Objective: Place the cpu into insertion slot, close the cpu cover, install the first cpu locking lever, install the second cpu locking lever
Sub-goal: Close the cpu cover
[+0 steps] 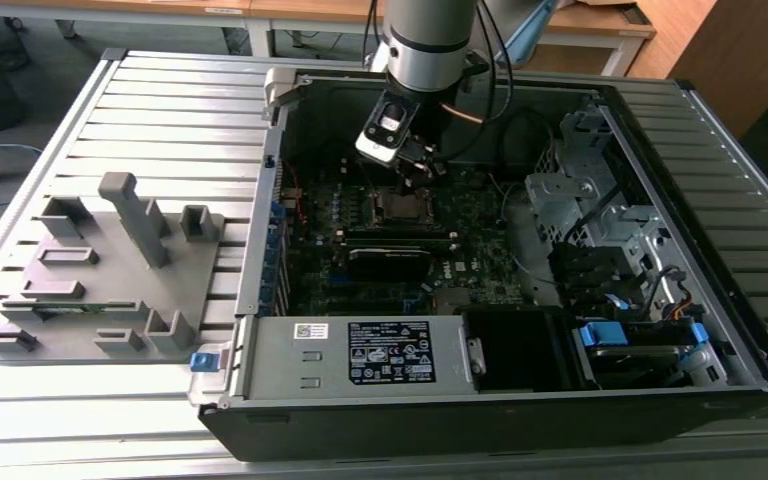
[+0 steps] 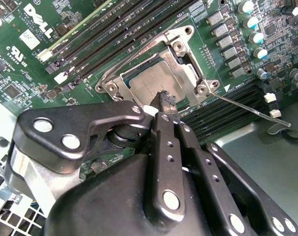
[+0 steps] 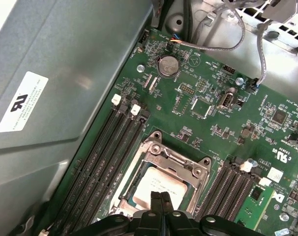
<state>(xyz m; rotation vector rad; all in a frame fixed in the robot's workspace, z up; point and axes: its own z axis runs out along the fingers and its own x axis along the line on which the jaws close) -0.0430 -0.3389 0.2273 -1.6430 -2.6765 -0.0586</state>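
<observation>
The silver-grey cpu lies flat in the insertion slot on the green motherboard. The silver cpu cover lies down around it, and the chip shows through its cut-out. My gripper is shut with nothing between its fingers. Its tip hovers at the cover's edge, close over the chip; contact cannot be judged. One thin locking lever sticks out sideways from a socket corner. A second lever runs along the cover's far edge.
Black memory slots flank the socket on both sides. The grey power supply box and drive cage wall in the case, with cables nearby. A grey fixture stands at the exterior view's left.
</observation>
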